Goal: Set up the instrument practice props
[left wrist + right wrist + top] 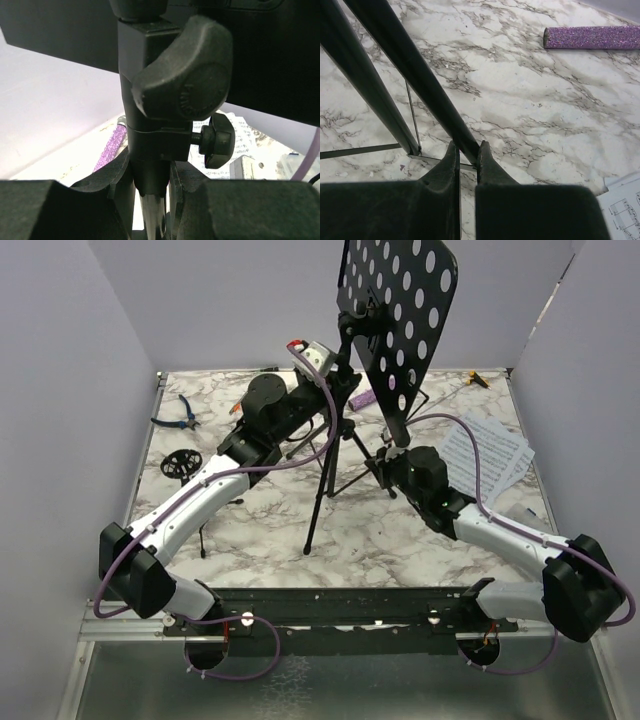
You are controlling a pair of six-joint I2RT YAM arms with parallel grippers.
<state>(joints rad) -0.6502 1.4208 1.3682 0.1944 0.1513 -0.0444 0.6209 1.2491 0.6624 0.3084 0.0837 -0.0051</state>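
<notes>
Music stand (pixel 400 310): upright at the middle of the marble counter (pixel 400 530) on its tripod, with the hole-perforated desk tilted at the top.
Around it: the purple microphone (pixel 362 398) lies flat just behind the tripod at 12 o'clock. The sheet-music pages (pixel 490 455) are fanned out at 3 o'clock, near the right wrist. The small mic stand (pixel 178 464) is at 9 o'clock. The blue-handled pliers (pixel 180 412) lie at 10 o'clock, well apart.
In the way: the tripod's legs and thin braces spread between the two arms. The left forearm crosses beside the small mic stand and covers part of it.
Hard to make out: the desk's upper edge is cut off in the top view. A small yellow-tipped thing (pixel 478 380) at 1 o'clock by the far wall is too small to tell.
Left fingers (pixel 116 192): partly apart, pressed on both sides of the stand's pole just under the big clamp knob (pixel 185 80).
Right fingers (pixel 447 170): all but closed, only a slit between them, with the tips where a tripod leg meets a thin brace. Whether they pinch anything cannot be told.
Left arm: reaches from 7 o'clock, wrist raised to the pole.
Right arm: stretches from 5 o'clock, wrist low by the tripod's foot.
</notes>
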